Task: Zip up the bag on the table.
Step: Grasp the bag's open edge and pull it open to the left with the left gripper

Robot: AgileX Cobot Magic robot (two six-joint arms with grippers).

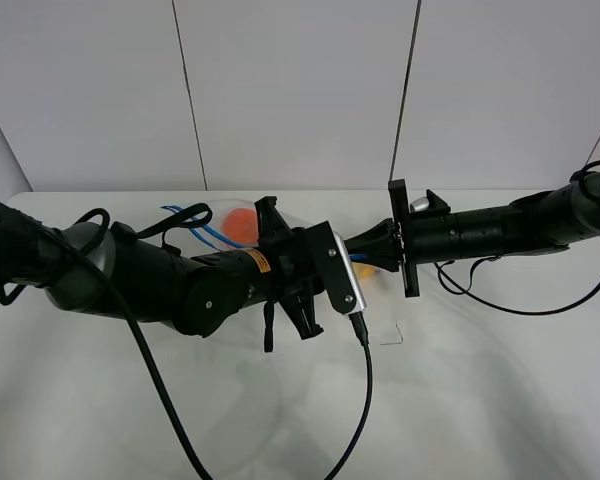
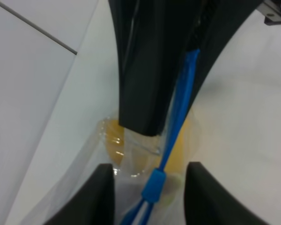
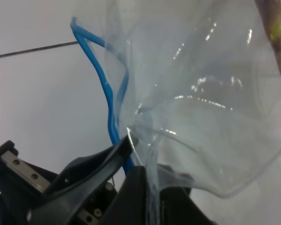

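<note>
Well, the bag [image 3: 210,108] lies on the white desk [image 1: 460,380], toward its back edge and about midway across, between my two arms. It is clear, crinkly plastic with a blue zip strip [image 2: 180,108] along one edge. My right fingers [image 3: 93,173] are clamped tight on one end of that strip, pinching the blue band and a fold of plastic together. From there the strip runs as one closed line to the blue slider [image 2: 153,187]; past the slider its two halves part. My left fingers [image 2: 100,197] face the right ones and stand apart, one on each side of the slider, with a gap on both sides, so they grip nothing. Through the plastic a yellow fruit [image 2: 114,140] shows just beyond my right fingertips, and an orange [image 1: 240,224] sits at the bag's other end, beside the loose loops of strip. A black cable [image 1: 365,400] trails from my left wrist over the desk's front. A pale panelled wall [image 1: 300,90] stands behind.
</note>
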